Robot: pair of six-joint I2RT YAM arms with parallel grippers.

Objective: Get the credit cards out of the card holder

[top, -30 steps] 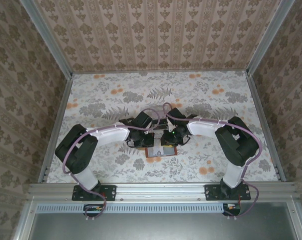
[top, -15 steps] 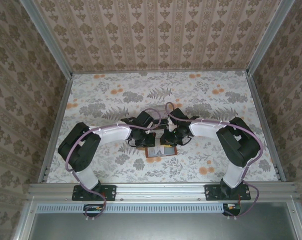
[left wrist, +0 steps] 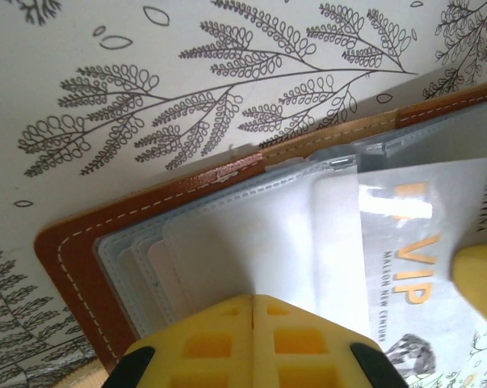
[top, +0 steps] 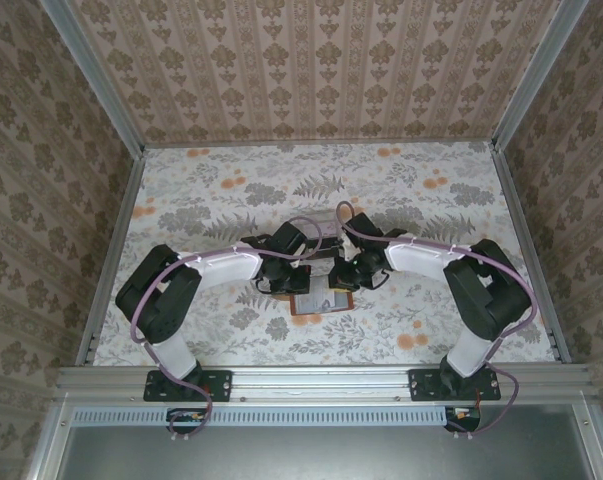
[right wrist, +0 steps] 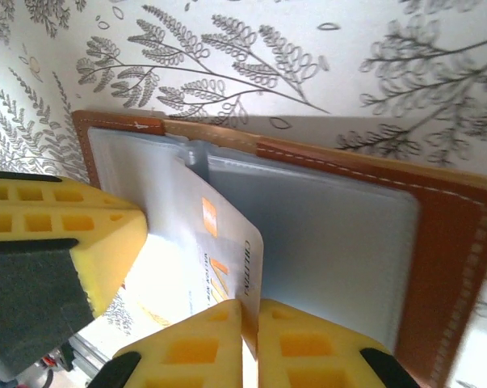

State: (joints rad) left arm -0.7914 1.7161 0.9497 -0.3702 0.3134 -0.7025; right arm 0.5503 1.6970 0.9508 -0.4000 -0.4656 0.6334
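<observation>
Card holder (top: 321, 303), near the desk's (top: 431, 200) near edge, is pinned by the closed left gripper (left wrist: 253, 315) so the right gripper (right wrist: 249, 315), closing on a credit card (right wrist: 223, 242), can pull.

left gripper (left wrist: 253, 314) and right gripper (right wrist: 250, 322) crowding card holder (top: 319, 303), table (top: 211, 190) beyond open

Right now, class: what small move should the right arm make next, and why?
Probably close the right gripper and pull back to slide the card free: its jaws are around the card's edge, it is partly out of the card holder, and the shut left gripper seems to pin it.
</observation>
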